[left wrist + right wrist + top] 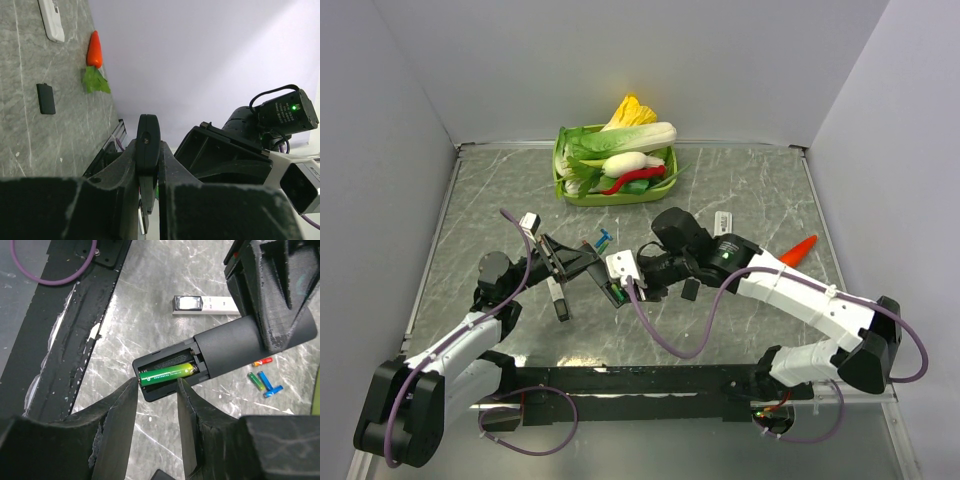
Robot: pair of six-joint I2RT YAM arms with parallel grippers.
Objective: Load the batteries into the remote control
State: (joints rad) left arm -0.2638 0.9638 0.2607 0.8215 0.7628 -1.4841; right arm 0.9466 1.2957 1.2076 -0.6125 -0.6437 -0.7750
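left gripper (148, 161): clamped tight on the remote (230, 342), gripping its far half at upper right of the right wrist view. It holds the remote off the counter (150, 300) with the open bay facing the other arm, so it works as a vise.
remote: black, back cover off, bay at centre of the right wrist view.
green battery (167, 374): lies lengthwise in the near slot of the bay. Can't tell if both ends sit fully on the contacts.
right gripper (156, 390): jaws part-open, nothing clamped. Its fingers (122, 410) straddle the bay end just below the battery, which reads as seating rather than carrying.
second slot: dark and apparently empty behind the green battery, so my read is half loaded.
spare batteries (263, 382): green, blue and red, loose on the counter at the right edge of the right wrist view. They are near the remote, handy for the next pick.
cover (46, 98): small black plate flat on the counter, left of the left wrist view, probably parked clear for refitting.
clutter: white remote (205, 305), carrot (93, 47) and vegetable basket (565, 185), none involved.
risk: the battery could pop out if it is only half seated.
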